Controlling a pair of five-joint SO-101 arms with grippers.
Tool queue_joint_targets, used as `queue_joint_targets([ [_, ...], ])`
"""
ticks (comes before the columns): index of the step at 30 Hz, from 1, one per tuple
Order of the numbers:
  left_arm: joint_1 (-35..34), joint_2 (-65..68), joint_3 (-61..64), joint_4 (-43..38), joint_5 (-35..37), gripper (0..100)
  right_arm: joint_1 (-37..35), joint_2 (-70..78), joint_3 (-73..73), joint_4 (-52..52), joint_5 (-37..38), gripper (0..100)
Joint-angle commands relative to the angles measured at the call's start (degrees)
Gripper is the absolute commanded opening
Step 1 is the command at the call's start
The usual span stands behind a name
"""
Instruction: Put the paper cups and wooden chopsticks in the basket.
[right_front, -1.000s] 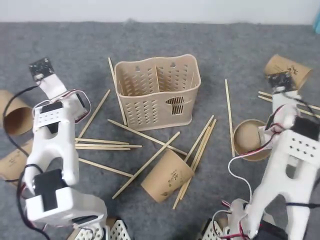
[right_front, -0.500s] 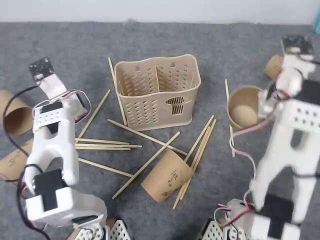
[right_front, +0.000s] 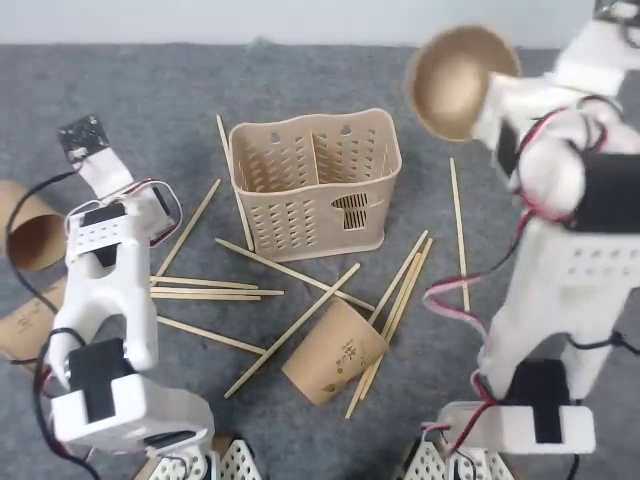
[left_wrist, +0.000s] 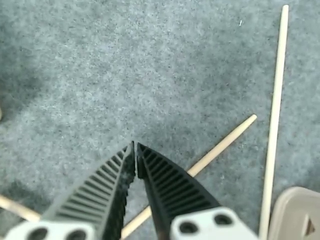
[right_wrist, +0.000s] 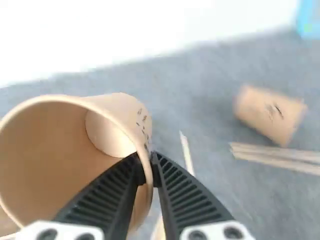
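A brown paper cup (right_front: 462, 80) (right_wrist: 75, 155) is held clear of the grey carpeted worktop (right_front: 150, 90) by the right jaws. These are pinched shut on its rim, with one jaw inside the wall and one outside. The cup's open mouth is turned towards the high camera, and in the high view it is seen up and to the right of the beige perforated plastic basket (right_front: 290, 215), apart from it. The basket is stood upright on the worktop and is divided into two compartments. A second brown paper cup (right_front: 335, 352) is laid on its side in front of the basket among thin wooden chopsticks (right_front: 295, 330), and more of these are scattered to either side of the basket. A third brown paper cup (right_front: 30, 228) is laid on its side at the left edge, beside the white left arm (right_front: 105, 280). In the right wrist view a fourth paper cup (right_wrist: 270, 114) is seen on its side on the worktop, with a few sticks (right_wrist: 275, 157) near it. The left jaws are drawn together to a thin slit with nothing between them and are pointed down at the worktop. One short stick (left_wrist: 215, 150) is partly covered by one jaw, and a longer stick (left_wrist: 274, 120) is laid near the basket's corner (left_wrist: 295, 212).
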Motion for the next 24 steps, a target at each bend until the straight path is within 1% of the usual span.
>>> queue_joint_targets([
  [1,0.4,-3.3,-0.3,-1.4,-0.5,1,-7.7,0.0,-3.9,2.2,-0.9,0.7],
  [5,0.4,-3.3,-0.3,-1.4,-0.5,1,-14.5,0.7,0.8,2.3,0.9,0.7],
  [7,0.4,-3.3,-0.3,-1.4,-0.5,1,-16.3,0.9,4.8,2.2,1.7,0.7],
  [11,0.4,-3.3,-0.3,-1.4,-0.5,1,-15.8,3.5,9.5,2.1,2.7,0.7],
  [18,0.4,-3.3,-0.3,-1.4,-0.5,1,-9.5,7.3,9.5,0.3,4.7,0.7],
  [22,0.4,-3.3,-0.3,-1.5,-0.5,1,-9.6,9.2,9.8,0.8,9.7,0.9],
  [24,0.4,-3.3,-0.3,-1.5,-0.5,1,-10.7,10.9,9.8,1.9,12.1,3.5],
])
